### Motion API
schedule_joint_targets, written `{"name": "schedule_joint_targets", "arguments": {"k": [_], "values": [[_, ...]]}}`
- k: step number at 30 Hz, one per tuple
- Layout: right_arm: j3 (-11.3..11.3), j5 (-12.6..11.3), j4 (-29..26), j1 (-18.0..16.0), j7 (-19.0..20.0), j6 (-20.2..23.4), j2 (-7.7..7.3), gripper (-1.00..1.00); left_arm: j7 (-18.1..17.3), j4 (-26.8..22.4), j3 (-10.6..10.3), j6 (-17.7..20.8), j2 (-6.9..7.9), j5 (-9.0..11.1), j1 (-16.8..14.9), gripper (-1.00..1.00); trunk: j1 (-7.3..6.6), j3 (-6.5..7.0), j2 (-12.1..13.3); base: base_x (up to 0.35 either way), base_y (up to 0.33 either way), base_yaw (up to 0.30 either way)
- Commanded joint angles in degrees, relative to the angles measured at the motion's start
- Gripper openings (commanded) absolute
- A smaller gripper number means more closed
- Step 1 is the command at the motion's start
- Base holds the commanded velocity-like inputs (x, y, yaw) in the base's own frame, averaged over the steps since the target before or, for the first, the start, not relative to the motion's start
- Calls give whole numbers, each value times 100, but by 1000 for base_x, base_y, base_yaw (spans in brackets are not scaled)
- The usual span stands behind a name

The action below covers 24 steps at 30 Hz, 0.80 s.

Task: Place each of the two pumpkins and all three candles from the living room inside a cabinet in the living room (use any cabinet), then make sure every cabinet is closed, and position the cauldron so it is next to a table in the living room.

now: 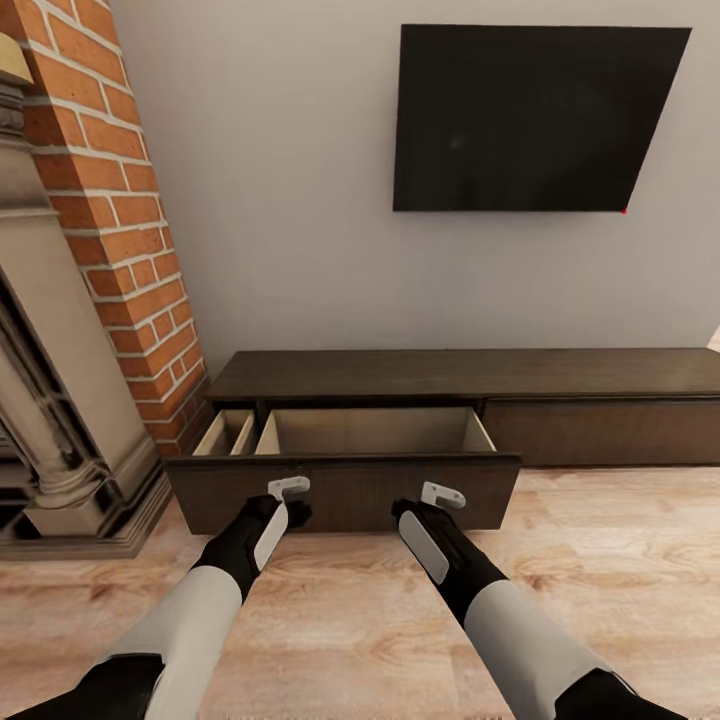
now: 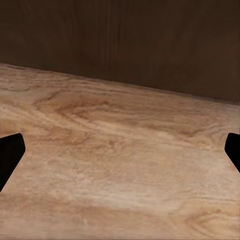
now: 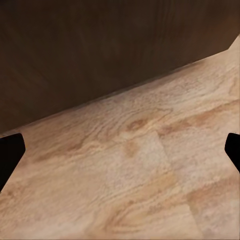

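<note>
The long dark brown cabinet (image 1: 460, 372) stands against the wall with its left wide drawer (image 1: 345, 490) pulled out. The drawer's pale beige inside (image 1: 375, 432) holds nothing. My left gripper (image 1: 289, 488) and right gripper (image 1: 443, 494) are both low at the drawer's dark front, one towards each end. In the left wrist view the black fingertips (image 2: 10, 155) sit wide apart, open, facing the drawer front (image 2: 120, 40) over the floor. The right wrist view shows the same open fingertips (image 3: 10, 152) before the dark front (image 3: 100, 50). Pumpkins, candles, cauldron and table are out of view.
A red brick chimney (image 1: 110, 200) and a stone fireplace surround (image 1: 60, 400) stand close on the left. A black TV (image 1: 530, 115) hangs on the wall above the cabinet. A narrow beige compartment (image 1: 228, 433) shows left of the drawer. Wood floor (image 1: 360, 620) lies under my arms.
</note>
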Motion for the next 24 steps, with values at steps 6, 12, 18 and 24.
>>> {"name": "schedule_joint_targets", "arguments": {"k": [6,12,18,24], "values": [[54,12,4,84,48,-247,0,100,5,0,-13,-391,0,-9,88,100,10,-89,-6,0,0,0],[315,14,17,160,171,-399,-22,100,2,-35,-23,-437,0,-15,103,100,10,-89,-6,0,0,0],[382,8,21,171,195,-647,-136,100,5,-55,-21,-444,0,-19,104,100,20,-178,-11,0,0,0],[387,12,22,172,197,-702,-153,100,6,-67,-18,-452,0,-20,105,100,36,-311,-19,0,0,0]]}}
